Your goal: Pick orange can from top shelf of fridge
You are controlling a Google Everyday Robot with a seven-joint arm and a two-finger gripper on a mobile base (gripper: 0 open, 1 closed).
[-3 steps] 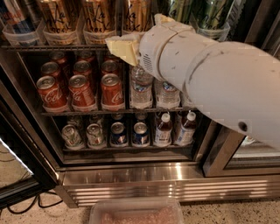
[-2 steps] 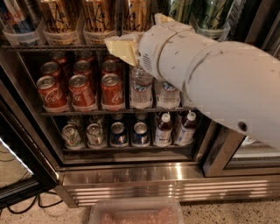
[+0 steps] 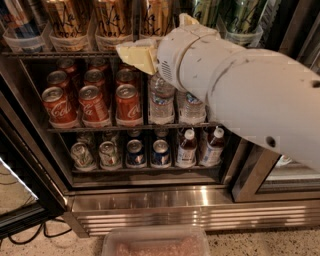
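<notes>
Three tall golden-orange cans with dark script stand in clear trays on the top shelf [image 3: 45,53]: one at the left [image 3: 67,20], one in the middle [image 3: 112,17] and one [image 3: 154,15] just above my arm. My gripper [image 3: 132,55], a pale yellow piece at the end of the big white arm [image 3: 235,85], is at the shelf's front rail, just below the middle and right orange cans. The arm hides part of the shelf to the right. The fridge [image 3: 170,200] has a steel frame and a dark interior.
Green cans [image 3: 242,15] stand at the top right. Red cola cans [image 3: 93,102] and water bottles [image 3: 161,100] fill the middle shelf; small cans and bottles [image 3: 160,152] fill the lowest. The ribbed base grille [image 3: 175,217], a plastic tray [image 3: 155,242] and the open door [image 3: 20,200] lie below.
</notes>
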